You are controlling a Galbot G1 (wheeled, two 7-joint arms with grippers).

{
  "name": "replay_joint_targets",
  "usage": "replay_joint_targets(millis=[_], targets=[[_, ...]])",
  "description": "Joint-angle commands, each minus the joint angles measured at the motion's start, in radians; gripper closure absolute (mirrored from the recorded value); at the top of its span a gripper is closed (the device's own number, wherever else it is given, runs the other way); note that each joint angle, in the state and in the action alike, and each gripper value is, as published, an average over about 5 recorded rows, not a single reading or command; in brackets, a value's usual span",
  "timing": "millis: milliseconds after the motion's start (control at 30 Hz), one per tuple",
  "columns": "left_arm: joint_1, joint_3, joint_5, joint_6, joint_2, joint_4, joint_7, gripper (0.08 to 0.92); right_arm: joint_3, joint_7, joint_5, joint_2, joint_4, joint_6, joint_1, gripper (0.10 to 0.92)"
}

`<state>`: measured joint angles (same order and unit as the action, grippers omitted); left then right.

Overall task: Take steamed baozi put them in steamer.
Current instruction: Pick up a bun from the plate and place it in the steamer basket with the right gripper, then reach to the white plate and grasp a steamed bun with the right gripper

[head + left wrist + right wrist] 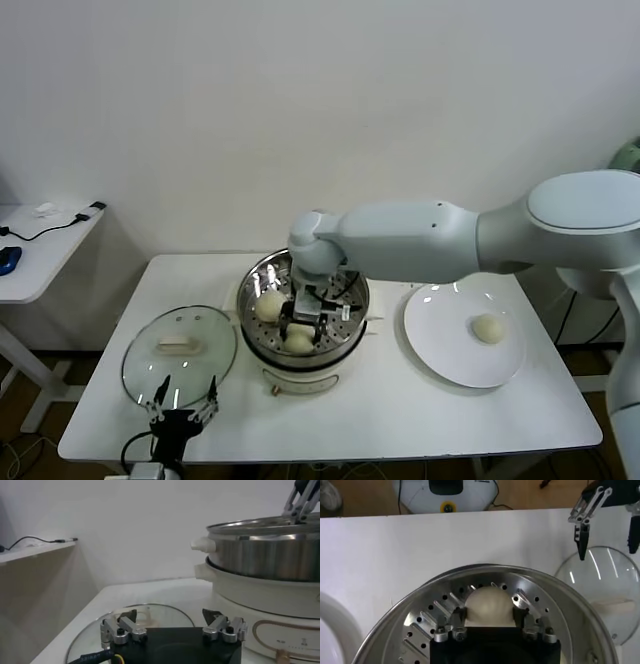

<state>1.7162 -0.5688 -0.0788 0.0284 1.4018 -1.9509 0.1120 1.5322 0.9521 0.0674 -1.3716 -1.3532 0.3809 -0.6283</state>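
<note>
Right wrist view | baozi [489, 605] round, between right gripper [490, 616] jaws

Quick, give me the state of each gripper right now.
Left gripper: open, empty, parked over the glass lid.
Right gripper: inside the steamer, fingers either side of a baozi; grip cannot be told.

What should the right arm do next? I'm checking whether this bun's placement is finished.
Probably lift the right tool straight up out of the steamer. Its fingers stand on either side of a baozi resting on the perforated tray, so the bun looks delivered. One more baozi waits on the white plate. The left tool hangs open near the glass lid.
</note>
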Motion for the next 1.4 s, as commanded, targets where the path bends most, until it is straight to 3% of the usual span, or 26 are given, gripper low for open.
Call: replay_joint_targets(millis=[33, 133, 300, 567, 733, 933, 1133, 1400], targets=[[0.001, -0.001, -0.002, 0.0, -0.002, -0.002, 0.0, 0.177, -0.024, 0.004, 0.03, 0.017, 0.008, 0.052, -0.05, 0.274], [0.001, -0.001, -0.002, 0.0, -0.003, -0.004, 0.0, 0.177, -0.028, 0.047, 0.108, 0.049, 0.005, 0.072, -0.128, 0.219], [0.002, 0.001, -0.004, -0.002, -0.005, -0.012, -0.003, 0.177, -0.007, 0.116, 0.286, 0.142, 0.008, 0.062, -0.234, 0.203], [0.001, -0.001, -0.009, -0.002, -0.008, -0.015, -0.003, 0.177, 0.244, 0.165, 0.463, 0.468, 0.021, -0.245, -0.449, 0.203], [-0.008, -0.002, -0.012, -0.003, -0.008, -0.011, -0.004, 0.177, 0.318, 0.167, 0.421, 0.673, 0.05, -0.334, -0.406, 0.203], [-0.019, -0.007, -0.014, -0.006, -0.007, 0.003, -0.006, 0.177, 0.076, 0.15, 0.298, 0.834, 0.132, -0.406, -0.055, 0.203], [-0.013, -0.014, -0.012, -0.006, -0.003, 0.015, -0.007, 0.177, -0.232, 0.136, 0.13, 0.838, 0.267, -0.416, 0.285, 0.202], [0.004, -0.017, -0.002, -0.009, 0.005, 0.017, -0.007, 0.177, -0.392, 0.138, 0.04, 0.747, 0.421, -0.384, 0.442, 0.203]])
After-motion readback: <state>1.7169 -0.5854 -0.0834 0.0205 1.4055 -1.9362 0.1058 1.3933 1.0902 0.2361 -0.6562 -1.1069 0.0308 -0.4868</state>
